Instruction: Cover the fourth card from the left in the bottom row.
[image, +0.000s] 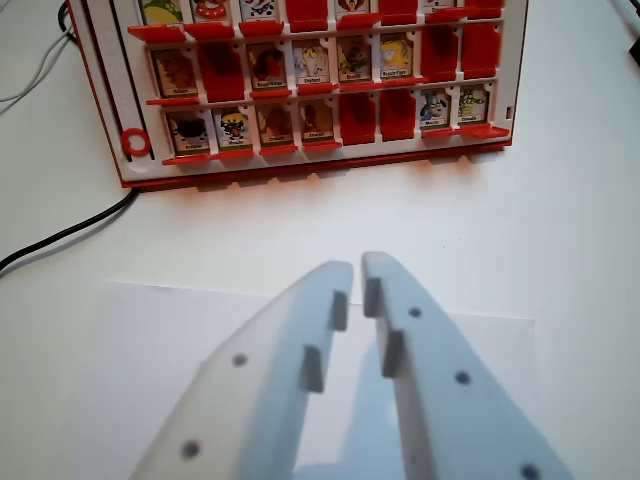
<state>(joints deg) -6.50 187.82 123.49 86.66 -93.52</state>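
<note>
From the wrist view I have the end effector low in the frame, its two pale jaws nearly together with only a thin slit between the tips and nothing held. Well ahead of it, across bare white table, stands the red and white flip-card game board. In its bottom row I count four picture cards standing open from the wrist view's left, then two flaps showing plain red, then two more open cards. The fourth card, with an orange-brown figure I cannot read, sits ahead and slightly to the wrist view's left of the end effector tips. A black cable trails off the board's corner, far to the left of the end effector and clear of my line. I judge this as the approach step: nothing has touched the board yet. The next move calls for reaching forward and a touch leftward, bringing one tip to that card and tipping its flap over without nudging its neighbours.
</note>
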